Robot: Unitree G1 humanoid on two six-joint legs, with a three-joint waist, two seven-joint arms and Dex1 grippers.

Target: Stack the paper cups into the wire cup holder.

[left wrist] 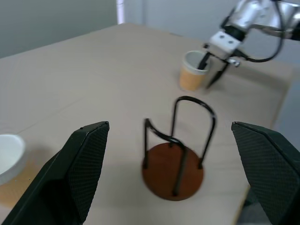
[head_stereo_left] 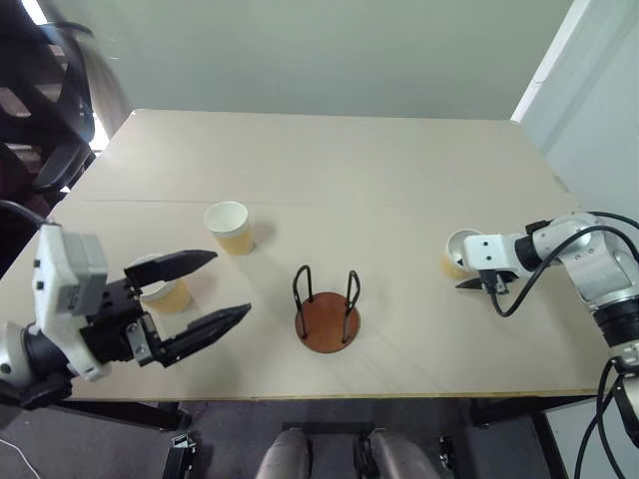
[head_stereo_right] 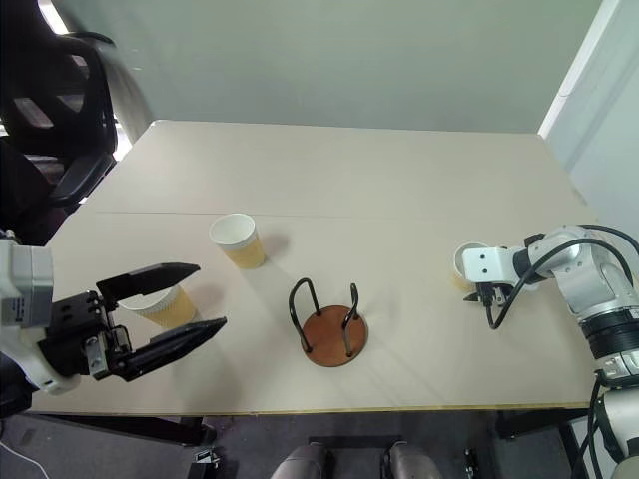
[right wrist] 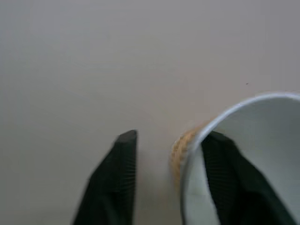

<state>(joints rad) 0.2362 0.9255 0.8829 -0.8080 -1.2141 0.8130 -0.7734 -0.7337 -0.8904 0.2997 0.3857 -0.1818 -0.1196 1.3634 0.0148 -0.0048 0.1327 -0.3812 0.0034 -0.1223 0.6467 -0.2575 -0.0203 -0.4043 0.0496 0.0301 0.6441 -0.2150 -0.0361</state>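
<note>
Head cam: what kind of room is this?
Likely an office or lab room: a plain pale table set against bare grey walls, and a black office chair at its far left corner. On the table, paper cups and a wire cup holder.

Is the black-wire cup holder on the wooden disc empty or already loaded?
Empty: the wire cup holder has bare loops, and three paper cups stand apart on the table.
</note>
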